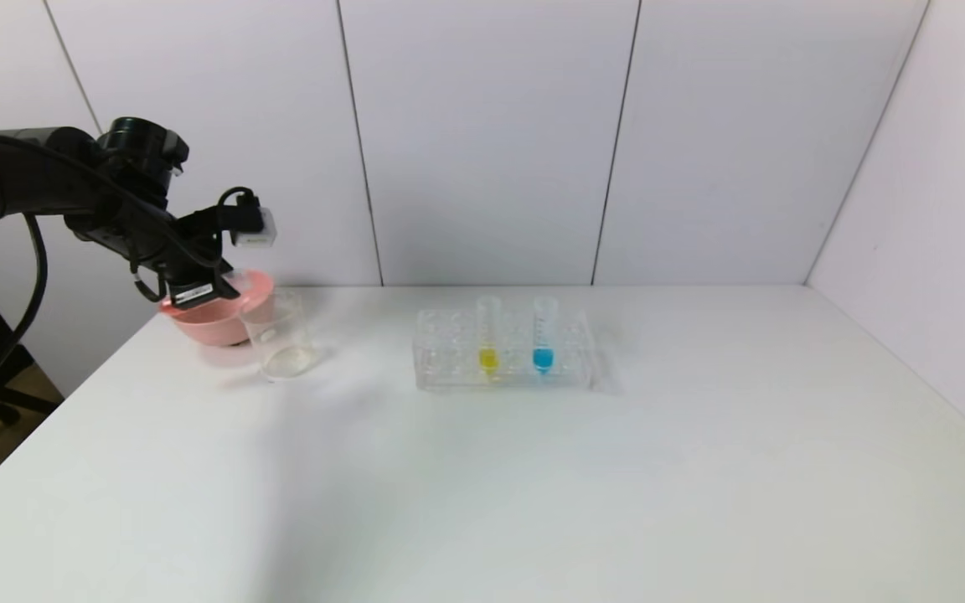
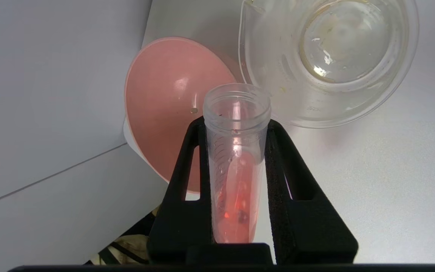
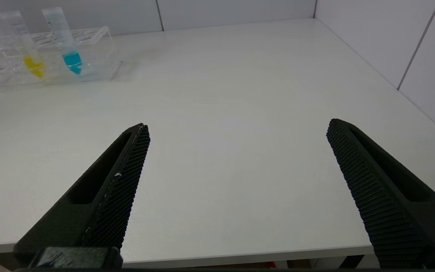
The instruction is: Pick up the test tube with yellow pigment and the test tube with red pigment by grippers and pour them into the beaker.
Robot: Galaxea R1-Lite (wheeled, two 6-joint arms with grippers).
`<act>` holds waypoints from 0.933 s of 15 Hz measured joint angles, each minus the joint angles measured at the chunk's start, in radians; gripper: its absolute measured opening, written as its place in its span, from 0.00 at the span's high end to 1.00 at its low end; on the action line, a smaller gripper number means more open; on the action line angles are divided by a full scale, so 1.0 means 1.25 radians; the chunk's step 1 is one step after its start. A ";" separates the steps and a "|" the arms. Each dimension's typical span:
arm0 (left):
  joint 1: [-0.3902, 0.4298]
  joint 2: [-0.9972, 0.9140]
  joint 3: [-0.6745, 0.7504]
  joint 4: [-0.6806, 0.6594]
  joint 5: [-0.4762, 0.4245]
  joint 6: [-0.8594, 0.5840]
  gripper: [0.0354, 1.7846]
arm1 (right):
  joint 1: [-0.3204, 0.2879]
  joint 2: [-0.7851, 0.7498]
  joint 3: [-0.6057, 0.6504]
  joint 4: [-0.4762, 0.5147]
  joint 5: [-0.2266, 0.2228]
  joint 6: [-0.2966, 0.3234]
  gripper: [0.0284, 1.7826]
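Note:
My left gripper is shut on the test tube with red pigment. The tube lies tilted, and its red liquid is spread along the wall toward the open mouth. In the head view this gripper hangs at the far left over the pink bowl, just left of the beaker. The beaker is clear glass with no colour inside. The test tube with yellow pigment stands upright in the rack. My right gripper is open and holds nothing, well above the table's near edge.
A pink bowl touches the beaker's left side, near the back wall. The clear tube rack at mid table also holds a blue-liquid tube. A side wall runs along the table's right edge.

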 joint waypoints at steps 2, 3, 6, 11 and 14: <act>-0.005 -0.001 -0.002 0.000 0.030 0.013 0.77 | 0.000 0.000 0.000 0.000 0.000 0.000 0.04; -0.006 -0.001 -0.003 0.000 0.040 0.014 0.77 | 0.000 0.000 0.000 0.000 0.000 0.000 0.04; -0.016 -0.001 -0.003 0.000 0.073 0.027 0.77 | 0.000 0.000 0.000 0.000 0.000 0.000 0.04; -0.035 0.005 -0.002 0.006 0.131 0.038 0.77 | 0.000 0.000 0.000 0.000 0.000 0.000 0.04; -0.049 0.007 -0.002 0.006 0.178 0.047 0.77 | 0.000 0.000 0.000 0.000 0.000 0.000 0.04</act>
